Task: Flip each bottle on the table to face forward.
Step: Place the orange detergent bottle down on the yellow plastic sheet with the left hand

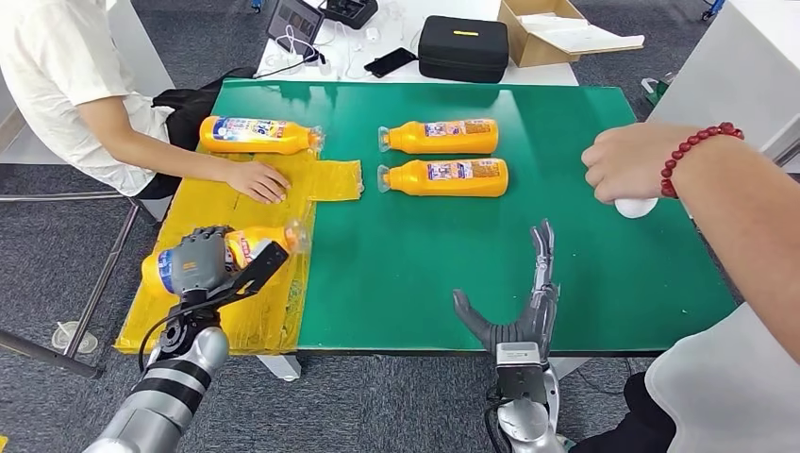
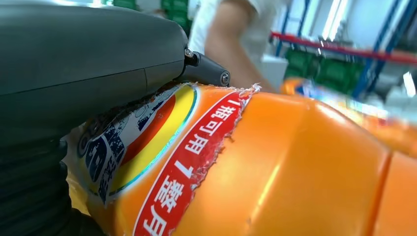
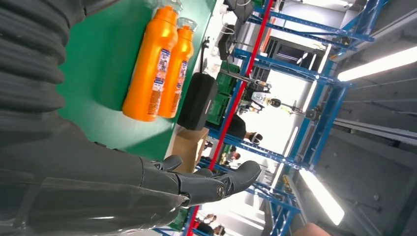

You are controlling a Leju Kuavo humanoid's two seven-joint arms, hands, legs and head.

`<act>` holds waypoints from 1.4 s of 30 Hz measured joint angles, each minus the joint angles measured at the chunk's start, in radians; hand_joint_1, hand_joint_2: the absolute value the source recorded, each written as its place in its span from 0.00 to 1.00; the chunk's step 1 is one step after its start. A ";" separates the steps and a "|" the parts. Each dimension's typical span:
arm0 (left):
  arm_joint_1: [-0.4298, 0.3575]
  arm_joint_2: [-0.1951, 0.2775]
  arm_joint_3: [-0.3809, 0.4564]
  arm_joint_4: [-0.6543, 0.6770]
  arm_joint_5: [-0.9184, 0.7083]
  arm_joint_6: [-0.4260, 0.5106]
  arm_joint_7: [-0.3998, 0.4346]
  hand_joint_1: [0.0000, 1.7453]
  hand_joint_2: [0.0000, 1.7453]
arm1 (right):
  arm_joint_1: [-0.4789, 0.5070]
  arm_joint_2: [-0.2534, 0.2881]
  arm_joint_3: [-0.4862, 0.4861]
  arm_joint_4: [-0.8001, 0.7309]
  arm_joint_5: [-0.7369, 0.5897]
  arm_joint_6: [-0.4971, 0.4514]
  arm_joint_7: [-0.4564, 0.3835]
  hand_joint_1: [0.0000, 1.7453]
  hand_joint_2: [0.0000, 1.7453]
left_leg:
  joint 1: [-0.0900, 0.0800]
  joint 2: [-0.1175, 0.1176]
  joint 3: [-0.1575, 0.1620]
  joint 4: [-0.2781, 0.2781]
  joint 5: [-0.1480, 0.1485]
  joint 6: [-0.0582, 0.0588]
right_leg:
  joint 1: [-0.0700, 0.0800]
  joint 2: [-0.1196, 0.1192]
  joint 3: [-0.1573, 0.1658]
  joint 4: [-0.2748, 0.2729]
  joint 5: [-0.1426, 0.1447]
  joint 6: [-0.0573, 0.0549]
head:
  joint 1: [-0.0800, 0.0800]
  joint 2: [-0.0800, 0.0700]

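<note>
Several orange bottles lie on their sides. One bottle [image 1: 255, 134] lies at the far end of the yellow mat [image 1: 330, 179]. Two more [image 1: 439, 137] [image 1: 443, 176] lie side by side on the green table top [image 1: 396, 274]; the right wrist view shows the pair as a nearer bottle [image 3: 147, 64] and a farther bottle [image 3: 179, 64]. At the yellow mat's near end my left hand [image 1: 203, 260] grips the remaining bottle [image 1: 269, 238], whose torn label [image 2: 162, 162] presses against my palm. My right hand [image 1: 528, 302] hovers open over the table's near edge, fingers stretched out.
A seated person at the left rests a hand [image 1: 257, 179] on the yellow mat. At the right a person's fist [image 1: 618, 165] with a red bead bracelet holds something white. Behind the table lie a black case [image 1: 462, 47], a cardboard box [image 1: 547, 33] and a phone [image 1: 390, 61].
</note>
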 joint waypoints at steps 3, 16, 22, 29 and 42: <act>-0.026 -0.004 -0.011 0.066 -0.002 -0.035 0.000 0.98 1.00 | 0.000 -0.001 -0.001 0.005 -0.007 0.000 0.000 0.00 1.00 | 0.000 0.000 0.000 0.000 0.000 0.000 | 0.000 0.000 0.000 0.000 0.000 0.000 | 0.000 0.000; -0.121 -0.014 -0.055 0.221 0.015 -0.239 -0.047 0.25 1.00 | -0.011 -0.004 -0.002 0.033 -0.037 0.012 0.000 0.00 1.00 | 0.000 -0.004 0.002 0.000 0.000 0.000 | 0.000 -0.003 0.004 0.000 0.000 0.000 | 0.000 0.000; -0.144 -0.014 -0.058 0.250 0.046 -0.336 -0.077 0.07 1.00 | -0.019 -0.004 -0.002 0.047 -0.058 0.022 0.000 0.00 1.00 | 0.000 -0.005 0.004 0.000 0.001 0.001 | 0.000 -0.005 0.007 0.000 -0.001 0.000 | 0.000 0.000; -0.162 -0.011 -0.075 0.260 0.061 -0.399 -0.091 0.05 1.00 | -0.020 -0.005 -0.003 0.049 -0.080 0.036 0.000 0.00 1.00 | 0.000 -0.006 0.005 0.000 0.002 0.001 | 0.000 -0.005 0.008 0.000 0.000 0.000 | 0.000 0.000; -0.166 -0.009 -0.081 0.266 0.067 -0.411 -0.093 0.07 1.00 | -0.023 -0.005 -0.003 0.049 -0.088 0.042 0.000 0.00 0.00 | 0.000 -0.006 0.005 0.000 0.002 0.001 | 0.000 -0.005 0.008 0.000 0.000 0.000 | 0.000 0.000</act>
